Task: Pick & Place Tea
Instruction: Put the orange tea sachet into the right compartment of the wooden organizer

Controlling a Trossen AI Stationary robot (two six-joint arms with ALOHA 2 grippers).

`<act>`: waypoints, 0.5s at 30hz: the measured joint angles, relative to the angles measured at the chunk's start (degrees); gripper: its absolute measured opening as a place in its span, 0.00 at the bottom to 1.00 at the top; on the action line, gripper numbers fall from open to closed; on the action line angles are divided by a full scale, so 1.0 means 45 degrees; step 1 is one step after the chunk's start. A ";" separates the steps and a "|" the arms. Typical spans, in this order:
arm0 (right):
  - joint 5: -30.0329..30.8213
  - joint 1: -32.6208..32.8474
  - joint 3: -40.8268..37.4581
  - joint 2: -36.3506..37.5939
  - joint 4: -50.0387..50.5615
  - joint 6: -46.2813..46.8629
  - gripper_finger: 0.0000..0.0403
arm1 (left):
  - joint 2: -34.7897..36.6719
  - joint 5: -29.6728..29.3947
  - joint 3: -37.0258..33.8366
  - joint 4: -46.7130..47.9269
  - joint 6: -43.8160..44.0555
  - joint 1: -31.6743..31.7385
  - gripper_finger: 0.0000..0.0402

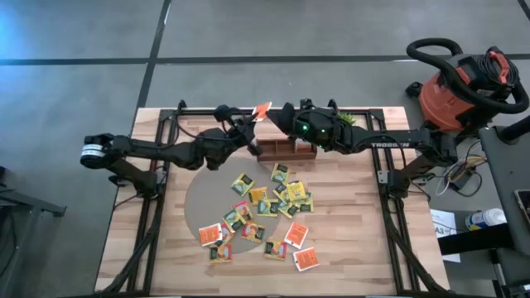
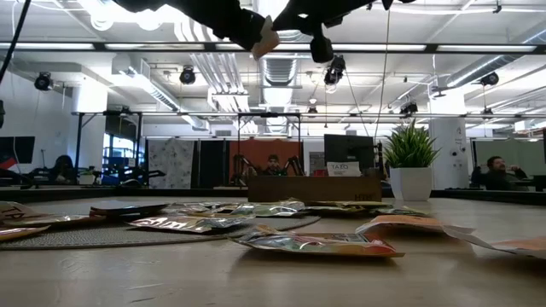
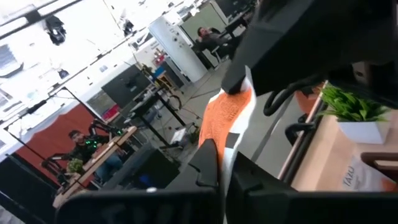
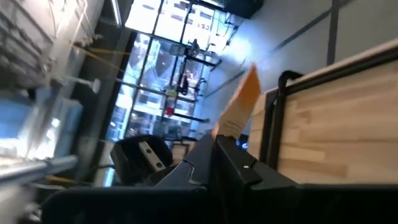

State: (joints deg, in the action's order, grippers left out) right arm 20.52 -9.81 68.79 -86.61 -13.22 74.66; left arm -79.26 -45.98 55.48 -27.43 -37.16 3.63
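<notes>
High view | I see one orange-red tea sachet (image 1: 262, 110) pinched between left gripper (image 1: 252, 121) and right gripper (image 1: 277, 116), both jaws closed on it, above wooden tray (image 1: 286, 150) | likely mid-handover | remaining sachets (image 1: 265, 215) scattered on surface (image 1: 364, 240)

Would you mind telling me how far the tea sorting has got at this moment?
Little looks done: I cannot tell whether the brown wooden tray holds any tea yet. In hand: one orange-red paper tea sachet is pinched in the air above the tray's far edge, with the left gripper and right gripper both shut on it. Left: the scattered yellow, green and orange-red sachets still cover the table.
</notes>
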 joint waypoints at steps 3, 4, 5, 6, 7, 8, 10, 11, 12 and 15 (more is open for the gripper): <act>-0.0001 0.0011 0.0000 0.0096 0.0178 -0.1314 0.11 | 0.0018 -0.0012 -0.0050 0.0091 0.0180 -0.0038 0.00; 0.0000 0.0011 0.0000 0.0146 0.0318 -0.1785 0.13 | 0.0027 -0.0066 -0.0073 0.0113 0.0203 -0.0047 0.00; -0.0001 0.0011 0.0000 0.0188 0.0437 -0.2253 0.16 | 0.0027 -0.0134 -0.0073 0.0176 0.0235 -0.0060 0.00; 0.0003 0.0011 0.0000 0.0248 0.0577 -0.2712 0.19 | 0.0027 -0.0136 -0.0076 0.0303 0.0263 -0.0058 0.00; -0.0001 0.0011 0.0000 0.0311 0.0751 -0.3113 0.21 | 0.0030 -0.0174 -0.0078 0.0413 0.0329 -0.0061 0.00; -0.0001 0.0011 0.0000 0.0406 0.0959 -0.3509 0.24 | 0.0034 -0.0279 -0.0078 0.0531 0.0471 -0.0065 0.00; -0.0076 0.0011 0.0000 0.0674 0.1556 -0.4191 0.28 | 0.0078 -0.0582 -0.0078 0.1050 0.0875 -0.0042 0.00; -0.0214 0.0011 -0.0005 0.0866 0.1940 -0.4679 0.31 | 0.0116 -0.0631 -0.0083 0.1431 0.1106 0.0007 0.00; -0.0240 0.0011 -0.0005 0.1059 0.2231 -0.5280 0.32 | 0.0166 -0.0636 -0.0083 0.1839 0.1445 0.0030 0.00; -0.0396 0.0017 0.0002 0.1789 0.3392 -0.7888 0.36 | 0.0473 -0.0218 -0.0087 0.3230 0.2970 0.0072 0.00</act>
State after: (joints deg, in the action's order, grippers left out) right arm 18.73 -9.73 68.80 -78.56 2.04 39.16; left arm -77.13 -46.96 55.09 -12.89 -23.80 3.96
